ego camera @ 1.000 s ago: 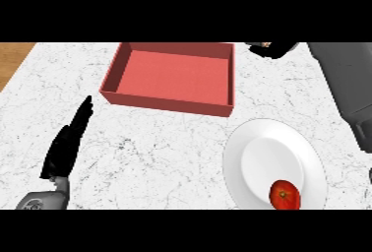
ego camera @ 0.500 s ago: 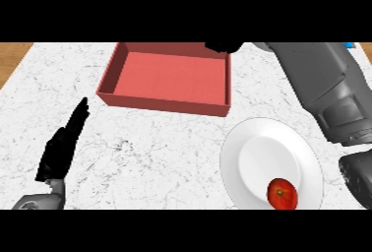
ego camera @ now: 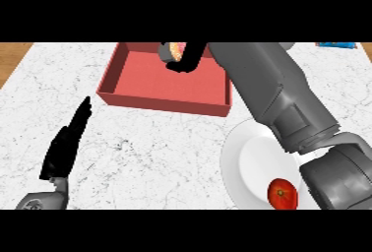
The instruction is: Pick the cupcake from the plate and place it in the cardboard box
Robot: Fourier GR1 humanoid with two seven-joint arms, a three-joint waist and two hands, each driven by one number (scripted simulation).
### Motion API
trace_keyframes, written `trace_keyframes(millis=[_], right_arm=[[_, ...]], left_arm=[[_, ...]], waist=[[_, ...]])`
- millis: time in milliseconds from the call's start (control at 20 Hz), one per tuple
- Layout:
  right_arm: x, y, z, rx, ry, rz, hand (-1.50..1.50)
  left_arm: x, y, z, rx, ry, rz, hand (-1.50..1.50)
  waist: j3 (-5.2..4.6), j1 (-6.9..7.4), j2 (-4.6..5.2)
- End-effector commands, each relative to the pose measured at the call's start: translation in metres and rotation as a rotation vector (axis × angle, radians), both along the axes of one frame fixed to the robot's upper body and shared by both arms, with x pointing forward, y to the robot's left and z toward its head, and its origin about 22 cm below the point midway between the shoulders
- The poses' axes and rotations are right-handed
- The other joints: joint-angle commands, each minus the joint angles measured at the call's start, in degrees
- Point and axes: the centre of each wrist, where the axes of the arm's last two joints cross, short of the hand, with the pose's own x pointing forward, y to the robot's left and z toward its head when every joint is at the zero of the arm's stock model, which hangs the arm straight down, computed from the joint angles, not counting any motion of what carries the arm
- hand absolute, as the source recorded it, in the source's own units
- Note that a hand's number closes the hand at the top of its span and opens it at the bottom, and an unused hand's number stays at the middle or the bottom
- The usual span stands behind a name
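My right hand [ego camera: 187, 55] hangs over the far part of the red cardboard box [ego camera: 138, 98], fingers curled round the cupcake [ego camera: 174, 49]. Only a pale, orange-tinted bit of the cupcake shows at the hand's left side. The grey right forearm runs from the lower right up across the white plate [ego camera: 247, 162] to the box. My left hand [ego camera: 65, 142] rests open at the lower left of the marble counter, fingers straight and pointing away.
A red tomato [ego camera: 283, 193] lies on the near part of the plate, beside the right arm's elbow. A blue object [ego camera: 334, 45] shows at the counter's far right edge. Wooden floor shows past the counter's far left corner.
The right arm has swung left and come further into view, carrying the cupcake from the box's far right corner to over its interior. The left hand has stayed still.
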Motion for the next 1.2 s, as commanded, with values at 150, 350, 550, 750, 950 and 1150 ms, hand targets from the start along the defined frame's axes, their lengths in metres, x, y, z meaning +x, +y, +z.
trace_keyframes(millis=[150,350,550,750,950,1150], right_arm=[[-0.009,0.02,-0.039,-0.113,0.034,-0.053,1.5],[-0.008,0.022,-0.038,-0.129,0.129,-0.102,-1.5],[-0.008,0.014,-0.056,-0.061,0.15,-0.118,-1.5],[-0.008,0.01,-0.059,0.121,0.217,-0.137,-1.5],[-0.006,0.007,-0.06,0.357,0.299,-0.224,-1.5],[-0.001,-0.015,-0.063,0.469,0.402,-0.228,-1.5]], left_arm=[[-0.004,-0.012,-0.004,-0.009,0.0,-0.02,0.0],[0.012,-0.021,0.012,-0.014,-0.018,-0.033,0.0],[0.007,-0.023,0.015,0.003,-0.02,-0.053,0.0],[0.014,-0.034,0.004,-0.014,-0.017,-0.081,0.0],[0.01,-0.017,0.006,0.007,-0.013,-0.051,0.0],[0.001,-0.015,0.004,0.0,-0.015,-0.044,0.0]], waist=[[-0.04,1.41,-0.01],[-0.05,2.53,0.58],[-0.02,3.56,0.47],[-0.05,3.77,0.96],[0.02,3.03,0.92],[0.08,1.99,0.93]])
